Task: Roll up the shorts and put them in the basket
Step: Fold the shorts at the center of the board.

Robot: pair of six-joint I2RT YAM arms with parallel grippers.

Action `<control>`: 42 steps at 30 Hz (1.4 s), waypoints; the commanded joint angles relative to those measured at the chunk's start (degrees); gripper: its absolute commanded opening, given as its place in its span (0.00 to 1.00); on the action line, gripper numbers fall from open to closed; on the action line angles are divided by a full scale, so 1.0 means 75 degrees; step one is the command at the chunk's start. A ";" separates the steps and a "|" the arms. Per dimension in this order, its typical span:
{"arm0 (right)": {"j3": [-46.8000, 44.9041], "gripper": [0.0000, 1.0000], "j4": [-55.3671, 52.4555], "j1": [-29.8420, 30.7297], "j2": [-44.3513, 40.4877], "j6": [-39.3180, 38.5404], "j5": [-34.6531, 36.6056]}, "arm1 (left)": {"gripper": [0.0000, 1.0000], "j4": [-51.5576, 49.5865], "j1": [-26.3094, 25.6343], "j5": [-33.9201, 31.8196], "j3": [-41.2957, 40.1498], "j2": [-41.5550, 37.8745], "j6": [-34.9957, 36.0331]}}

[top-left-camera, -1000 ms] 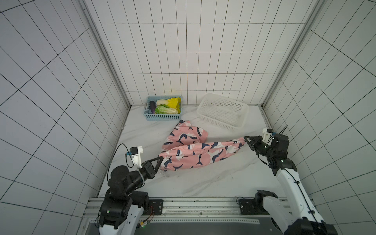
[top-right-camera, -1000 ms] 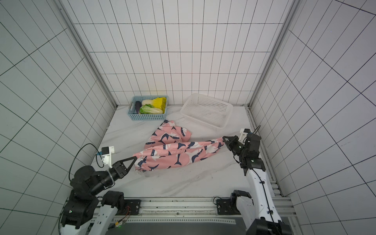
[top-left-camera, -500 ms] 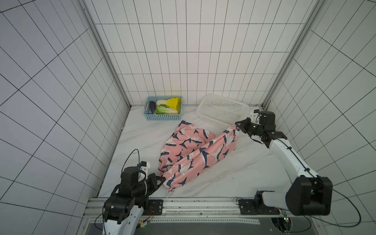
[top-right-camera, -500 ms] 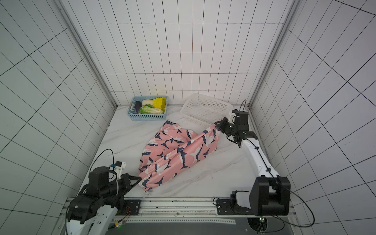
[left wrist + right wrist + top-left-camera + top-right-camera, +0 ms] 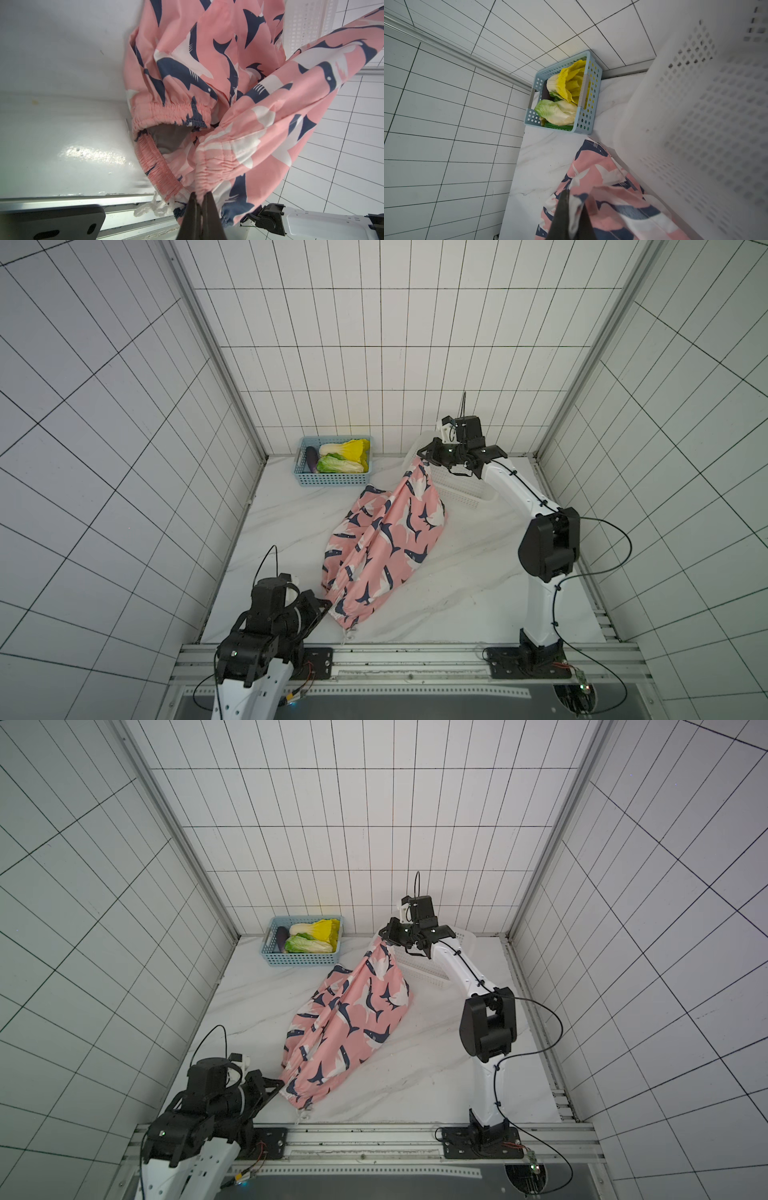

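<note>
White-tiled booth, marble tabletop [image 5: 478,585]: the shorts [image 5: 390,539] stretch diagonally across it. My left fingers [image 5: 194,207] are clamped on the waistband [image 5: 214,166] at the front edge. My right fingers [image 5: 562,212] pinch a leg hem [image 5: 420,467] raised beside the white basket [image 5: 461,489]. Overtension could slip either thin pinch.

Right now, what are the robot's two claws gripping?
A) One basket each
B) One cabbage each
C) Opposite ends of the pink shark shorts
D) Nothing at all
C: the left gripper is pinched shut on the gathered waistband end of the shorts, and the right gripper is shut on their far end, held up beside the white basket.
</note>
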 commanded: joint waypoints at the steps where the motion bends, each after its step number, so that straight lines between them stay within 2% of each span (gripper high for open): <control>1: 0.1693 0.00 -0.0703 0.0121 0.1019 -0.0399 0.0203 | 0.00 -0.1047 0.0083 -0.0729 0.0015 0.0153 0.0325; 5: 0.2920 0.00 -0.0998 0.0373 0.2048 -0.0332 0.0137 | 0.00 -0.1343 0.0083 -0.1237 0.0401 0.0193 0.0172; 13: 0.2984 0.00 -0.0623 0.0427 0.2604 -0.0077 -0.0388 | 0.00 -0.0980 0.0075 -0.1539 0.0957 0.0112 -0.0006; 16: 0.2552 0.00 -0.0700 0.0412 0.2586 -0.0218 -0.0558 | 0.00 -0.0306 0.0076 -0.1172 0.1102 0.0488 -0.0068; 19: 0.1522 0.00 -0.1045 0.0281 0.2189 -0.0536 0.0037 | 0.00 0.0136 0.0064 -0.1047 0.1306 0.1184 0.0137; 25: -0.0813 0.00 -0.0222 -0.0871 0.1133 0.0020 0.1046 | 0.00 0.0909 -0.0201 -0.1233 0.1628 0.2291 0.0576; 32: -0.2431 0.00 0.0125 -0.2318 -0.0119 0.0180 0.2272 | 0.00 0.2271 -0.1221 -0.1876 0.1859 0.3625 0.0688; 37: -0.3531 0.00 0.0491 -0.2946 -0.1142 0.0224 0.2252 | 0.00 0.3233 -0.1540 -0.2210 0.2475 0.5045 0.1170; 42: -0.3972 0.00 0.0850 -0.3001 -0.2639 0.0325 0.1880 | 0.00 0.3471 -0.1509 -0.2658 0.4455 0.6481 0.2140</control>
